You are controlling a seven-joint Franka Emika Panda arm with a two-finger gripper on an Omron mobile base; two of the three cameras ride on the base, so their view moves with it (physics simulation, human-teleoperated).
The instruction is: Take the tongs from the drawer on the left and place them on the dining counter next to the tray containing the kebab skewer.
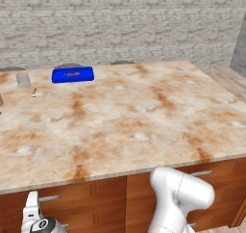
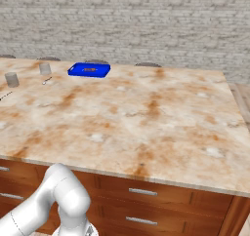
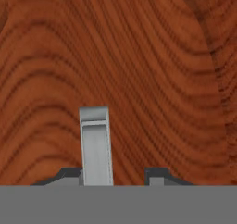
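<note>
Close up in the hand view, just reddish-brown wood grain of the drawer [image 3: 152, 70] front, edges cut off on every side, so no telling how far shut or pulled. Straight ahead of the gripper [image 3: 113, 176], a silver bar handle [image 3: 96, 142], lower end hidden behind the fingertips [image 3: 69, 174]. Jaws apart at a fairly narrow set, the bar between them, hard against 1 tip, with a clear strip of wood before the other; not clamped on anything, as far as can be made out. No telling where the tongs lie; inside of the drawer hidden.

Above the gripper and stretching away from it, the dining counter [image 1: 144, 111], a beige marble slab with rust-orange blotches over reddish-brown cabinets [image 1: 91, 196] with silver pulls. Far beyond the gripper, near the slab's back edge, the blue tray [image 1: 72, 75] with the kebab skewer [image 1: 73, 74] inside as a small brownish smear, too small for detail. Near the tray, 2 grey cups [image 2: 45, 68] and a tiny silver utensil [image 2: 47, 81], shape hard to read. At the far rim, 4 dark rounded tops [image 1: 121, 62], mostly hidden by the slab. Behind all, a pale grey brick wall [image 1: 120, 20]; off to the side, a strip of light wood floor [image 1: 233, 80].
</note>
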